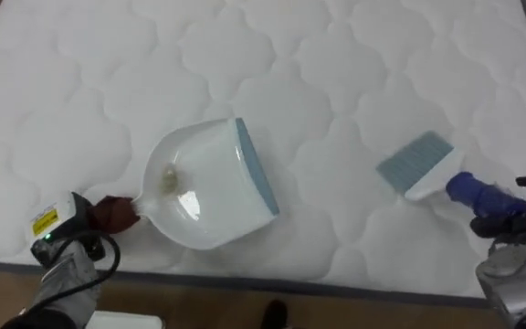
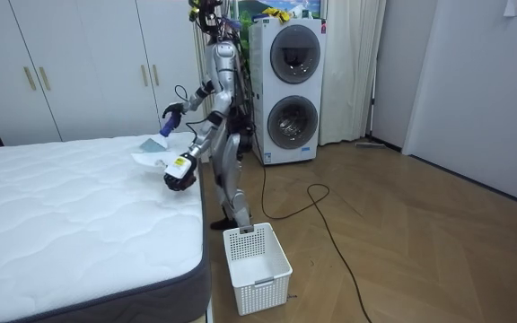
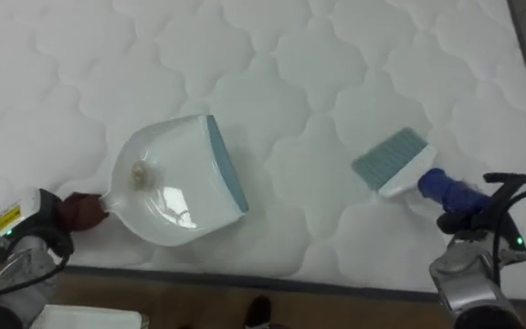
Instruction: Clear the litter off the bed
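Observation:
A white dustpan [image 1: 210, 183] with a blue-grey lip lies over the white quilted mattress [image 1: 272, 82], with a small pale scrap [image 1: 167, 178] inside near its handle end. My left hand [image 1: 85, 219] is shut on the dustpan's dark handle at the lower left. At the right, a small brush [image 1: 418, 164] with grey-blue bristles and a white head rests its bristles on the mattress; my right hand [image 1: 510, 215] is opening at its blue handle. In the room view I stand at the bed's side edge, with the dustpan [image 2: 151, 157] and brush [image 2: 167, 121] over the mattress [image 2: 70, 215].
The mattress's near edge [image 1: 245, 279] runs along the bottom, with wooden floor below it. A white slatted basket [image 2: 257, 266] stands on the floor by my feet. Stacked washing machines [image 2: 294, 90] and white wardrobes [image 2: 79, 63] line the wall behind.

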